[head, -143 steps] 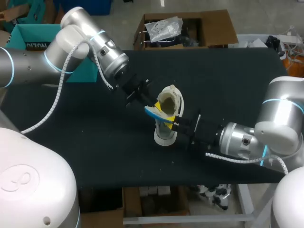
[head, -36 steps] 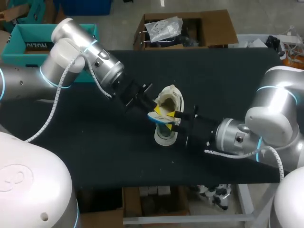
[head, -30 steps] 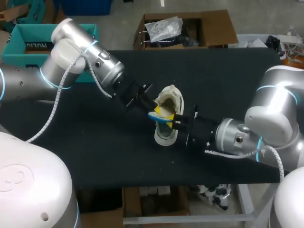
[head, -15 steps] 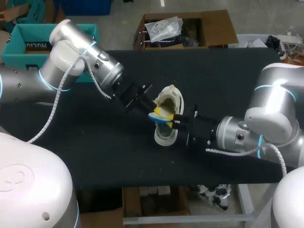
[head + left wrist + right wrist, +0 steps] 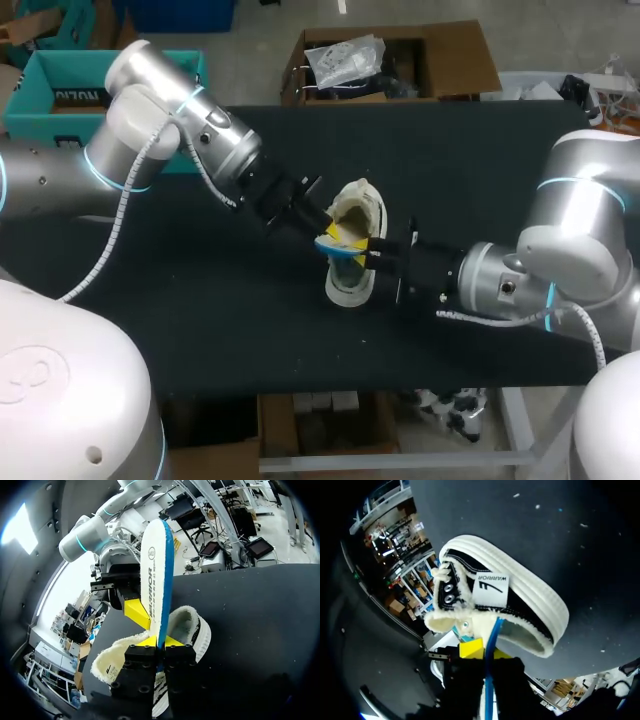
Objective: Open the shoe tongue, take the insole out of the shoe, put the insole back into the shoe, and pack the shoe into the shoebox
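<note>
A black shoe (image 5: 358, 205) with a white sole and a fleece lining lies on the black table, its opening turned up. A white insole (image 5: 335, 244) with a blue edge hangs just above that opening. My left gripper (image 5: 322, 228) comes in from the left and is shut on one end of the insole (image 5: 155, 570). In the left wrist view the insole stands up out of the left gripper (image 5: 160, 642), with the shoe (image 5: 192, 627) beside it. My right gripper (image 5: 372, 256) is shut on the insole (image 5: 491, 645) from the right. The right gripper (image 5: 485, 651) has the shoe (image 5: 520, 600) just ahead.
A teal open box (image 5: 45, 80) stands at the table's far left corner, behind my left arm. The black table (image 5: 480, 170) is bare to the right of and behind the shoe, and in front of it.
Since the oldest frame the insole has stayed over the shoe and both grippers have turned a little. Over the last second almost nothing has moved.
</note>
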